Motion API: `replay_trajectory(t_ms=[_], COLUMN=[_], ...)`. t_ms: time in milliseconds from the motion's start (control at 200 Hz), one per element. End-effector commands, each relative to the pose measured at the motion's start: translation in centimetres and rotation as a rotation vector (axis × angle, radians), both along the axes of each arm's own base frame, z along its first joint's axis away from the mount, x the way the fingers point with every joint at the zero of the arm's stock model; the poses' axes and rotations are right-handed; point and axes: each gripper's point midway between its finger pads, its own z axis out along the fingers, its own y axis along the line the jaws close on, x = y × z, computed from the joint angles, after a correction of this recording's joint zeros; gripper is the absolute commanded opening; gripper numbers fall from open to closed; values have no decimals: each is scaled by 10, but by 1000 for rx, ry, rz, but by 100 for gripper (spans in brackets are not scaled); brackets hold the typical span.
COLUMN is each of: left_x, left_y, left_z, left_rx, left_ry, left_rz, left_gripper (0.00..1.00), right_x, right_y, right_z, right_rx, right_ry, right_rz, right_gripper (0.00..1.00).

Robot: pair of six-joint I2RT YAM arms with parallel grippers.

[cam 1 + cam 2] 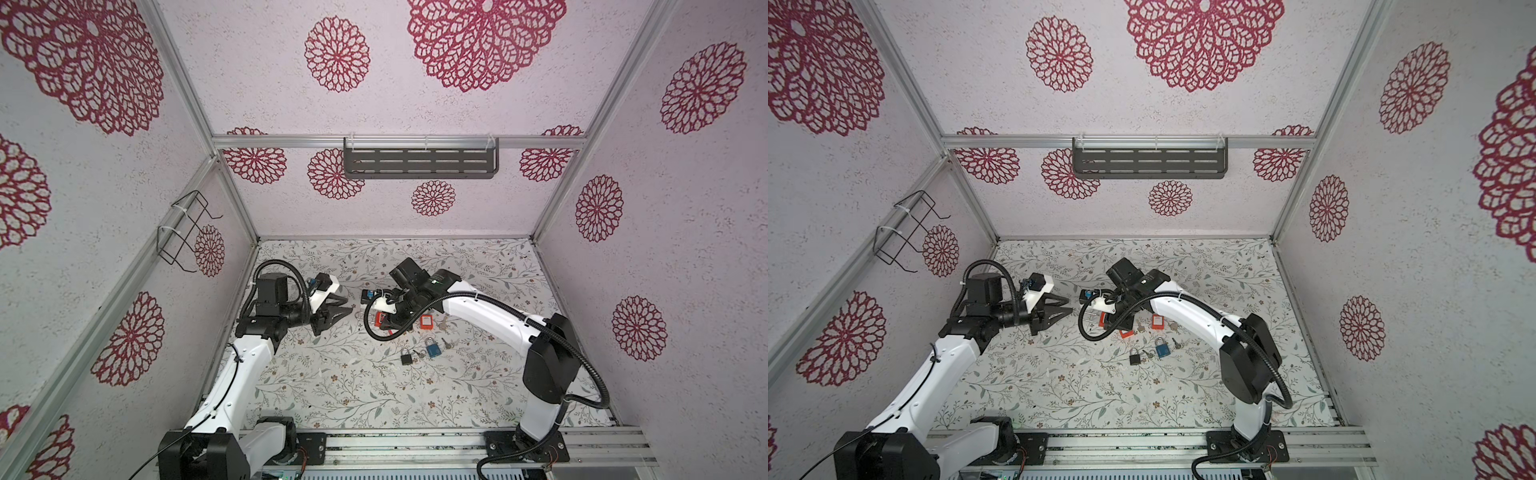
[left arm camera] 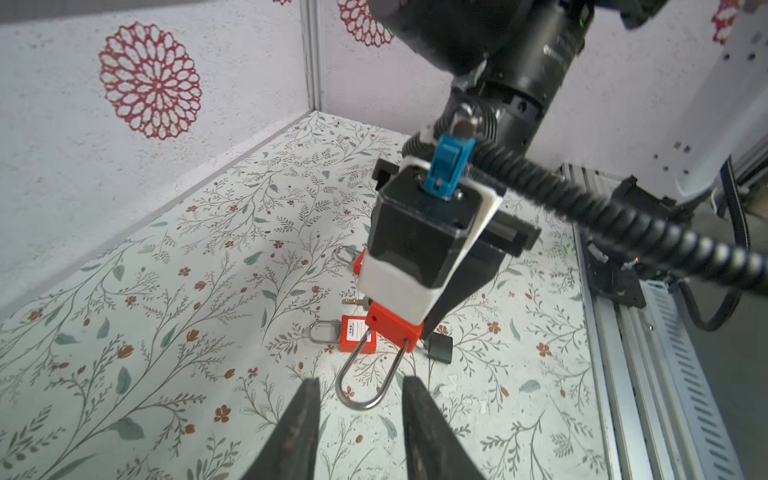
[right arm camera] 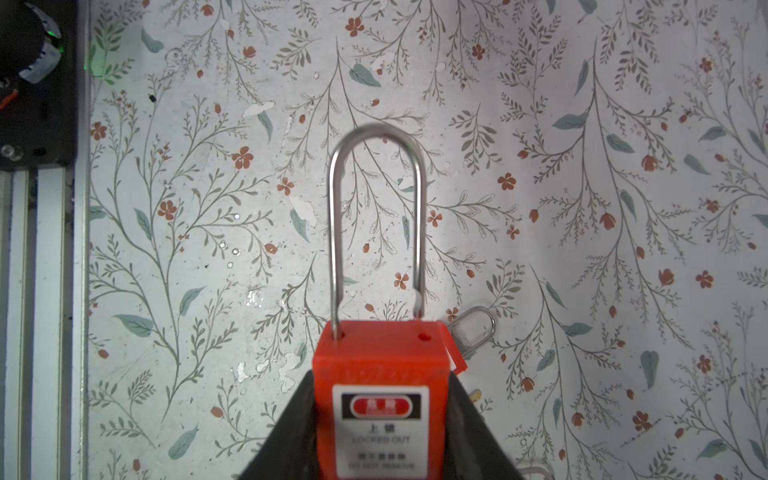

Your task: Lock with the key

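Note:
My right gripper [image 3: 380,419] is shut on the body of a red padlock [image 3: 380,374] with a white warning label. Its long steel shackle [image 3: 376,199] stands raised, with one leg clear of its hole. In the left wrist view the shackle's bend [image 2: 360,405] lies just ahead of my left gripper [image 2: 360,381], which is open with bare fingers [image 2: 309,399] on either side. In both top views the left gripper [image 1: 350,304] [image 1: 1070,304] faces the held padlock [image 1: 379,319] from the left. Keys [image 1: 443,325] lie on the table, and neither gripper holds one.
More padlocks lie on the floral table right of the grippers: a red one [image 1: 427,322], a blue one [image 1: 433,349] and a black one [image 1: 406,358], with small keys [image 1: 446,343] beside them. Another red padlock [image 2: 353,338] lies under the held one.

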Motion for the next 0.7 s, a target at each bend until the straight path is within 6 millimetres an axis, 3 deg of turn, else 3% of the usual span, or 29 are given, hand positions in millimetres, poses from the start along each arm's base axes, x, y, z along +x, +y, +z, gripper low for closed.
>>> replay_trajectory(t_ms=[0,175,470,696], left_x=[-14,-13,-24,-16], left_y=[-7,-8,-22,-30], left_z=[0,6,-1,10], left_rx=[47,18,-8,-111], left_ry=[-115,-168,-25,77], left_rz=[-80,-38,-66,-38], left_gripper=[37,38,38,35], right_x=[-5,-7,-1,4], right_y=[-7,-13,-19,-24], right_z=[38,44,62,68], right_rx=[79,100,155,166], right_ry=[-81,-128,-263,-342], right_rz=[59,61,44,29], right_gripper=[17,17,16,15])
